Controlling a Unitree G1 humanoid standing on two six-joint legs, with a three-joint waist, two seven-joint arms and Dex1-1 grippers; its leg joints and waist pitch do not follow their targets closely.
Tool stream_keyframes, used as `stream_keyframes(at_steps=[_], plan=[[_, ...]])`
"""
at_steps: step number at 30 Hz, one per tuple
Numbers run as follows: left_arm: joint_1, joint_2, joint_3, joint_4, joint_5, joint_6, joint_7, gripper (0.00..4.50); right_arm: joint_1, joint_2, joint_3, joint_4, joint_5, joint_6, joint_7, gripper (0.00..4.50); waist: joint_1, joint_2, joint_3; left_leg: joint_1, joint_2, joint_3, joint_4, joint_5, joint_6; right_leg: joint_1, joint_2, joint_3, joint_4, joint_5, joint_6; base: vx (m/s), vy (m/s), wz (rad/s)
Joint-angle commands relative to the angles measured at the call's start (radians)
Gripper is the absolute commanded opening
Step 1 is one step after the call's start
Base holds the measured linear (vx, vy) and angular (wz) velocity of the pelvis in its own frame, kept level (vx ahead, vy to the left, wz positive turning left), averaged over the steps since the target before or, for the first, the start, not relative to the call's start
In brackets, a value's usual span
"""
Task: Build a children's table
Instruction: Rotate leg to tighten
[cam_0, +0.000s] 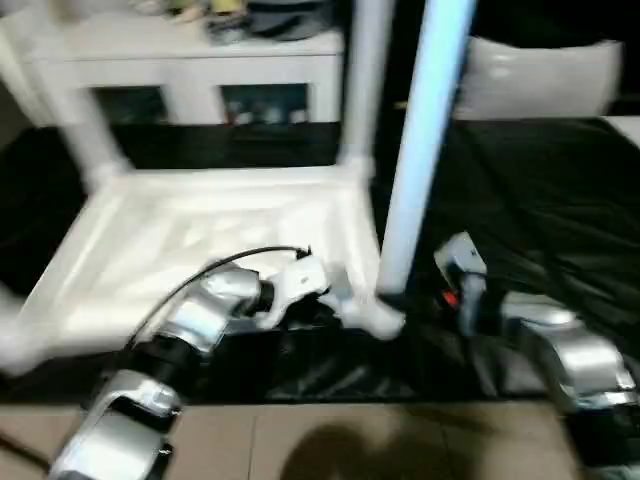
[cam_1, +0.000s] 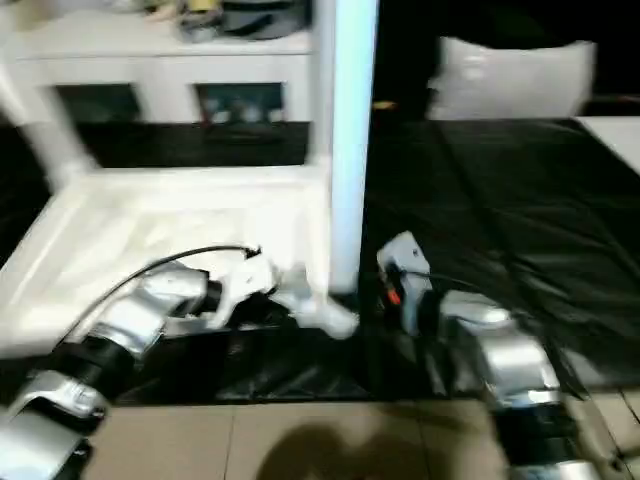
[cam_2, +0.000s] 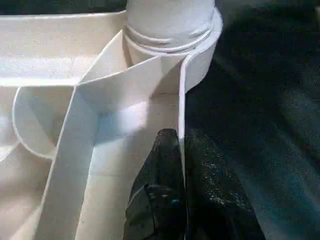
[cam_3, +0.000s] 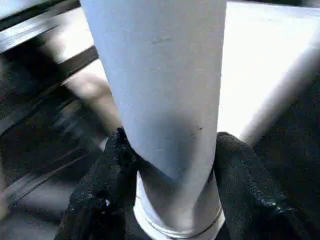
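On a black-covered surface, the table top's (cam_0: 200, 240) rim is pinched by the left gripper (cam_2: 181, 165) while a leg (cam_3: 160, 100), straddled by the right gripper (cam_3: 172, 170), is seated lower centre; firm pressing is likely needed next.

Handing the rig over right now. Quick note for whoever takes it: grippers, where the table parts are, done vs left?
Left gripper: shut on the table top's side wall, pinching it just below the near corner socket.
Right gripper: fingers on either side of the near leg, low down by the socket; whether they are pressing on it yet is unclear.
Table top lies underside up on the black sheet.
Done: the near leg stands upright in its socket; the back right leg and a slanting leg at back left are up too.
Left: the fourth corner cannot be judged; check that all legs are seated, then turn the table over.
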Motion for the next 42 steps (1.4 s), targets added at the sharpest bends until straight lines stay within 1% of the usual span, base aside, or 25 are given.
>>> stream_keyframes(at_steps=[1,2,3,4,5,6,7,8,9,10,11,12,13,14,15,17,19,22,26,29,31,34,38,39,42], plan=[[-0.014,-0.086,-0.038,-0.035,-0.015,0.042,0.050,0.00,-0.032,0.080,0.041,0.030,0.003,0.064,-0.105,1.91,-0.034,0.006,-0.028,0.007,0.032,-0.027,-0.074,-0.472,0.008,0.041,-0.044,-0.016,-0.128,-0.679,0.052,0.000,0.000,0.00],[-0.022,-0.097,-0.030,-0.023,-0.007,0.047,0.085,0.00,-0.044,0.104,0.040,0.046,-0.008,0.061,-0.142,1.91,-0.048,0.009,-0.024,0.001,0.046,-0.035,-0.087,-0.522,0.008,0.051,-0.039,-0.020,-0.125,-0.649,0.051,0.000,0.000,0.00],[-0.038,-0.117,-0.010,-0.012,0.010,0.073,0.152,0.00,-0.064,0.155,0.031,0.078,-0.034,0.041,-0.218,1.91,-0.061,0.018,-0.014,-0.032,0.100,-0.067,-0.150,-0.702,-0.003,0.094,-0.038,0.011,-0.030,-0.494,0.024,0.000,0.000,0.00],[-0.042,-0.120,-0.006,-0.010,0.013,0.077,0.165,0.00,-0.068,0.163,0.031,0.086,-0.040,0.029,-0.230,1.91,-0.055,0.022,-0.015,-0.033,0.117,-0.071,-0.173,-0.759,-0.017,0.103,-0.039,0.040,0.025,-0.408,-0.005,0.000,0.000,0.00],[-0.057,-0.126,0.005,-0.001,0.027,0.084,0.210,0.00,-0.078,0.187,0.035,0.113,-0.069,-0.017,-0.266,1.91,-0.063,-0.003,-0.010,-0.012,0.102,-0.058,-0.170,-0.797,-0.035,0.074,-0.045,0.072,0.024,-0.369,-0.038,0.000,0.000,0.00],[-0.062,-0.127,0.007,0.000,0.035,0.087,0.224,0.00,-0.080,0.193,0.039,0.119,-0.080,-0.029,-0.276,1.91,-0.063,-0.024,-0.009,0.016,0.055,-0.043,-0.134,-0.761,-0.036,0.039,-0.037,0.055,-0.051,-0.572,-0.004,0.000,0.000,0.00],[-0.067,-0.125,0.005,0.000,0.044,0.088,0.231,0.00,-0.080,0.194,0.043,0.119,-0.085,-0.025,-0.278,2.26,-0.072,-0.056,-0.012,0.082,-0.058,0.014,0.043,-0.387,0.011,-0.045,-0.074,-0.017,-0.172,-1.005,0.090,0.000,0.000,0.00],[-0.069,-0.120,0.004,0.002,0.049,0.085,0.232,0.00,-0.078,0.197,0.036,0.117,-0.078,-0.029,-0.275,2.47,-0.072,-0.056,-0.012,0.082,-0.058,0.014,0.043,-0.387,0.011,-0.045,-0.074,-0.017,-0.172,-1.005,0.090,0.000,0.000,0.00],[-0.071,-0.117,0.003,0.003,0.052,0.083,0.233,0.00,-0.076,0.200,0.029,0.113,-0.073,-0.033,-0.275,2.61,-0.078,-0.036,-0.016,-0.003,-0.026,-0.004,0.004,-0.326,0.031,0.035,-0.075,-0.049,-0.158,-0.942,0.144,0.088,0.007,-0.23],[-0.072,-0.111,0.003,0.004,0.054,0.078,0.232,0.00,-0.073,0.196,0.024,0.107,-0.070,-0.039,-0.269,2.63,-0.085,-0.003,-0.016,-0.011,0.028,-0.042,-0.040,-0.409,0.009,0.063,-0.079,-0.057,-0.135,-0.778,0.127,0.093,0.062,-0.21],[-0.072,-0.105,0.002,0.004,0.054,0.071,0.226,0.00,-0.069,0.186,0.020,0.103,-0.066,-0.048,-0.256,2.74,-0.092,0.005,-0.021,-0.045,0.055,-0.065,-0.065,-0.460,0.005,0.090,-0.073,-0.038,-0.086,-0.674,0.108,0.093,0.062,-0.21],[-0.072,-0.105,0.002,0.004,0.054,0.071,0.226,0.00,-0.069,0.186,0.020,0.103,-0.066,-0.048,-0.256,2.74,-0.071,0.022,-0.028,-0.040,0.092,-0.083,-0.101,-0.524,0.005,0.088,-0.074,0.018,-0.028,-0.465,0.046,0.000,0.000,0.00],[-0.068,-0.088,0.000,0.000,0.054,0.052,0.208,0.00,-0.059,0.161,0.010,0.088,-0.049,-0.062,-0.218,3.02,-0.073,0.007,-0.021,-0.016,0.055,-0.065,-0.088,-0.542,-0.010,0.049,-0.076,0.024,-0.069,-0.492,0.004,0.034,-0.009,0.25],[-0.066,-0.082,-0.001,-0.001,0.053,0.047,0.202,0.00,-0.055,0.153,0.005,0.080,-0.041,-0.063,-0.201,3.08,-0.070,-0.004,-0.018,-0.003,0.028,-0.048,-0.071,-0.513,-0.015,0.032,-0.076,0.015,-0.096,-0.587,-0.001,0.034,-0.009,0.25],[-0.061,-0.070,-0.003,-0.002,0.050,0.032,0.184,0.00,-0.044,0.131,0.000,0.061,-0.026,-0.071,-0.159,3.09,-0.068,-0.008,-0.022,-0.006,0.000,-0.031,-0.047,-0.411,0.001,0.032,-0.078,0.004,-0.109,-0.692,0.005,0.000,0.000,0.00],[-0.056,-0.050,-0.008,0.005,0.050,0.001,0.158,0.00,-0.025,0.084,-0.002,0.038,-0.013,-0.088,-0.088,3.13,-0.063,0.000,-0.030,-0.050,0.020,-0.046,-0.063,-0.297,0.036,0.062,-0.081,0.019,-0.084,-0.600,-0.007,0.000,0.000,0.00],[-0.053,-0.035,-0.010,0.011,0.046,-0.024,0.125,0.00,-0.013,0.045,-0.001,0.021,0.004,-0.105,-0.025,3.46,-0.051,0.004,-0.038,-0.045,0.040,-0.049,-0.070,-0.246,0.060,0.055,-0.076,0.037,-0.062,-0.408,-0.081,0.026,0.005,0.04],[-0.049,-0.011,-0.022,0.019,0.044,-0.074,0.077,0.00,0.000,-0.012,0.006,0.000,0.015,-0.114,0.046,3.77,-0.044,0.002,-0.042,-0.043,0.039,-0.042,-0.071,-0.244,0.088,0.053,-0.072,0.047,-0.052,-0.352,-0.128,0.059,0.002,0.07],[-0.041,0.044,-0.050,0.023,0.024,-0.180,-0.052,0.00,-0.002,-0.128,0.017,0.010,0.004,-0.161,0.175,3.98,-0.020,0.005,-0.066,-0.054,0.036,-0.037,-0.044,0.054,0.205,0.062,-0.070,0.058,0.002,0.008,-0.215,0.061,-0.008,0.02],[-0.038,0.079,-0.078,0.012,0.021,-0.219,-0.140,0.00,-0.009,-0.185,0.029,0.007,0.034,-0.175,0.304,3.98,0.005,-0.001,-0.070,-0.055,0.031,-0.028,-0.033,0.128,0.270,0.058,-0.067,0.064,0.019,0.073,-0.244,0.000,0.000,0.00],[-0.036,0.097,-0.094,0.009,0.019,-0.247,-0.188,0.00,-0.010,-0.215,0.046,0.002,0.048,-0.177,0.375,3.82,0.021,0.001,-0.062,-0.052,0.037,-0.023,-0.038,0.080,0.264,0.052,-0.067,0.065,0.011,-0.015,-0.236,0.000,0.000,0.00],[-0.030,0.114,-0.109,0.004,0.014,-0.284,-0.240,0.00,-0.013,-0.242,0.072,-0.007,0.068,-0.154,0.438,3.61,0.042,-0.005,-0.051,-0.043,0.044,-0.015,-0.052,-0.058,0.189,0.047,-0.065,0.070,-0.012,-0.230,-0.194,0.000,0.000,0.00],[-0.015,0.144,-0.133,-0.018,0.001,-0.330,-0.329,0.00,-0.017,-0.276,0.117,-0.016,0.086,-0.125,0.532,3.29,0.058,-0.006,-0.045,-0.037,0.045,-0.010,-0.061,-0.132,0.131,0.042,-0.064,0.079,-0.020,-0.338,-0.162,0.000,0.000,0.00],[-0.014,0.150,-0.138,-0.022,-0.002,-0.338,-0.347,0.00,-0.018,-0.278,0.125,-0.016,0.087,-0.123,0.551,3.18,0.058,-0.015,-0.045,-0.035,0.045,-0.009,-0.063,-0.143,0.125,0.041,-0.063,0.080,-0.022,-0.350,-0.159,0.000,0.000,0.00],[-0.011,0.160,-0.148,-0.029,-0.005,-0.356,-0.376,0.00,-0.019,-0.281,0.140,-0.017,0.089,-0.118,0.578,3.07,0.064,-0.008,-0.044,-0.030,0.048,-0.008,-0.068,-0.161,0.100,0.037,-0.063,0.088,-0.021,-0.357,-0.165,0.000,0.000,0.00]])
